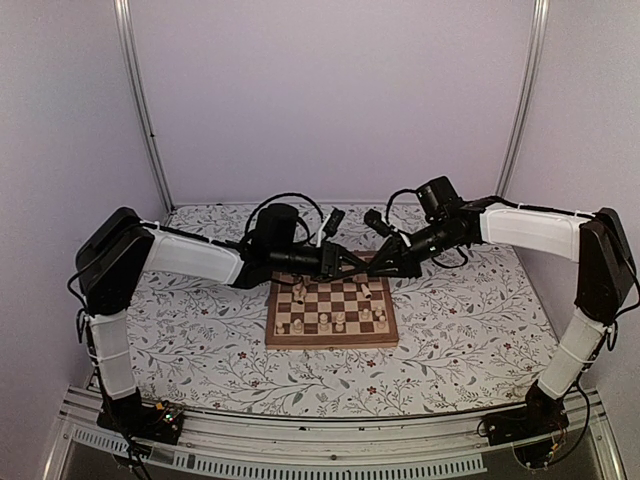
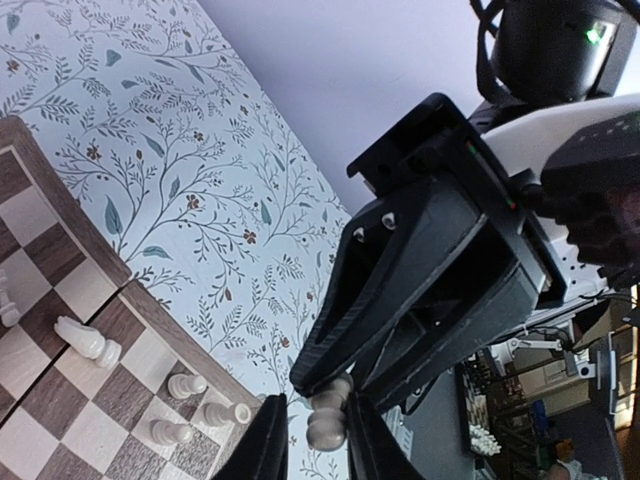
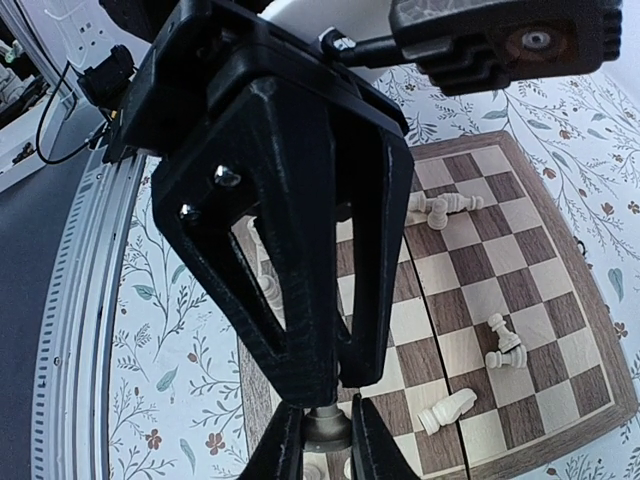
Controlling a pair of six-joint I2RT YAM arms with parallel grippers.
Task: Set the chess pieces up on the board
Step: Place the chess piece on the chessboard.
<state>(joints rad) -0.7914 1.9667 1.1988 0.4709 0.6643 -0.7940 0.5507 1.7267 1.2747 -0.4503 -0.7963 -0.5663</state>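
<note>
The board lies on the floral cover, mid-table. Above its far edge both grippers meet on one pale chess piece. My right gripper is shut on that piece's round base. My left gripper has its narrowed jaws around the piece's head, one pad against it and a thin gap on the other side. From above, the left gripper and right gripper point at each other. Several other pieces stand on the board, and some lie toppled.
The floral table cover surrounds the board on every side. Plain walls with two metal posts close the back. An aluminium rail runs along the near edge, between the arm bases.
</note>
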